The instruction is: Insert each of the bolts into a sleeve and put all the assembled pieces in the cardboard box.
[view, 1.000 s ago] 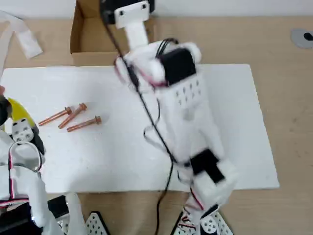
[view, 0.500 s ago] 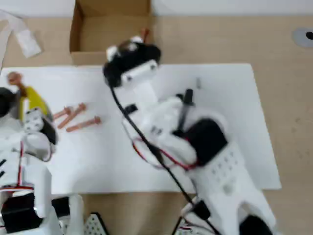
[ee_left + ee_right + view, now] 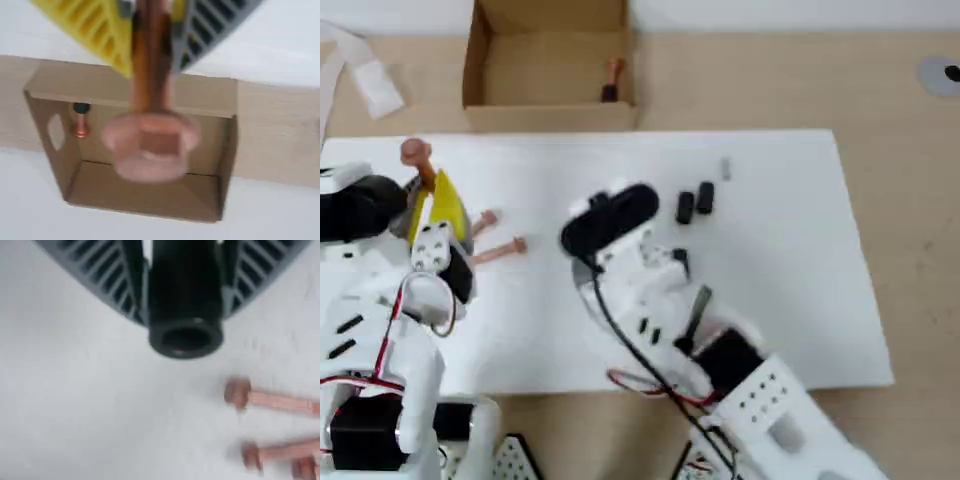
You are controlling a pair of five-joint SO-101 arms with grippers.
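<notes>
My left gripper (image 3: 420,185) (image 3: 150,30) is shut on a copper bolt (image 3: 415,153) (image 3: 150,115), held above the left of the white mat with its head toward the cardboard box (image 3: 485,75) (image 3: 50,165). One assembled piece (image 3: 612,80) (image 3: 80,120) lies inside the box. My right gripper (image 3: 610,215) (image 3: 185,290) is shut on a black sleeve (image 3: 185,315) over the middle of the mat, its bore facing outward. Three loose bolts (image 3: 500,248) (image 3: 272,400) lie between the arms. Two more black sleeves (image 3: 694,202) stand to the right.
The white mat (image 3: 790,280) covers most of the wooden table. A small grey piece (image 3: 725,168) lies near the mat's far edge. White tape (image 3: 370,85) sits at the far left and a grey disc (image 3: 940,75) at the far right.
The right arm pulled back from the box to the mat's middle, leaving the assembled piece inside. The left arm carried its bolt up and to the right.
</notes>
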